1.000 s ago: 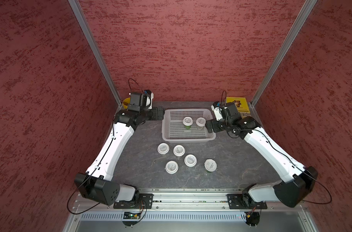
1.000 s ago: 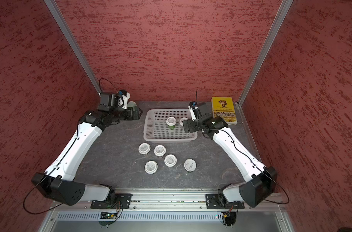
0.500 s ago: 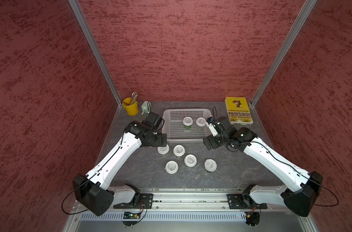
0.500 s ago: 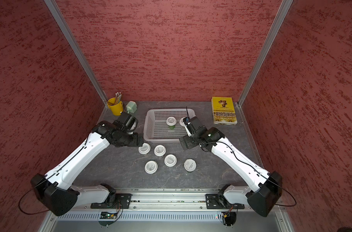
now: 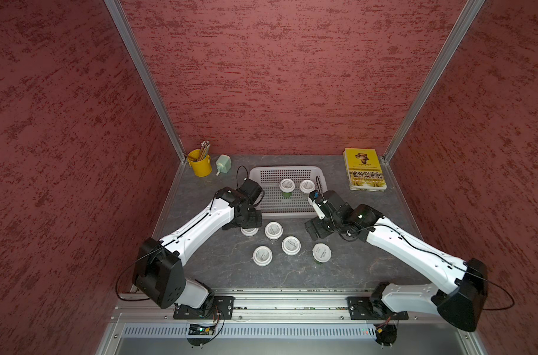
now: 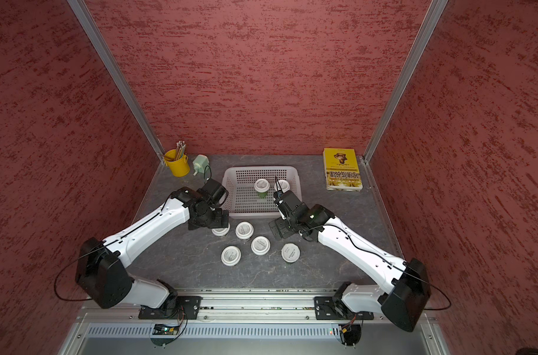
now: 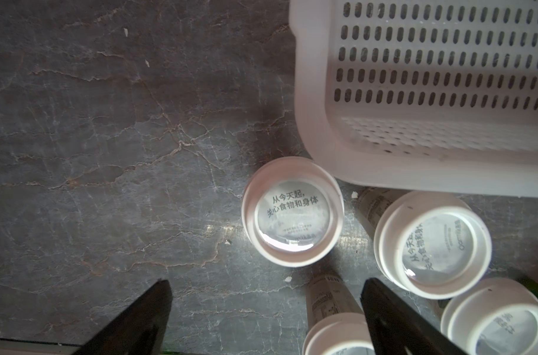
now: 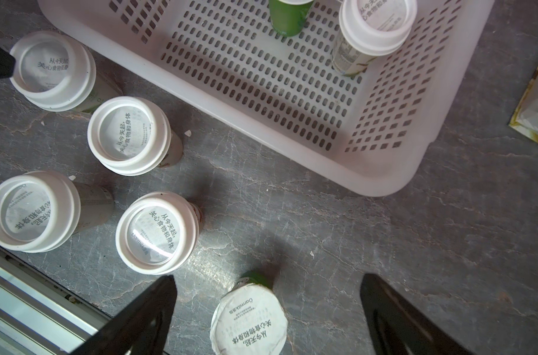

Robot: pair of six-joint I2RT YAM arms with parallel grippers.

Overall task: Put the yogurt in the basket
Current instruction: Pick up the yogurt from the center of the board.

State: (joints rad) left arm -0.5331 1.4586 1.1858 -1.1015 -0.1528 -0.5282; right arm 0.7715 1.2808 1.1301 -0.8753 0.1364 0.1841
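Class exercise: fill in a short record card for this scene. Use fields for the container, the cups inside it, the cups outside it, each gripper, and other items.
Container: pale perforated basket, toward the back of the table
Inside it: two yogurt cups, upright
On the table: four capped cups and one foil-topped cup
Left gripper: open, empty, by the capped cup nearest the basket
Right gripper: open, empty, framing the foil-topped cup in its wrist view
Other items: yellow pencil bucket, yellow book
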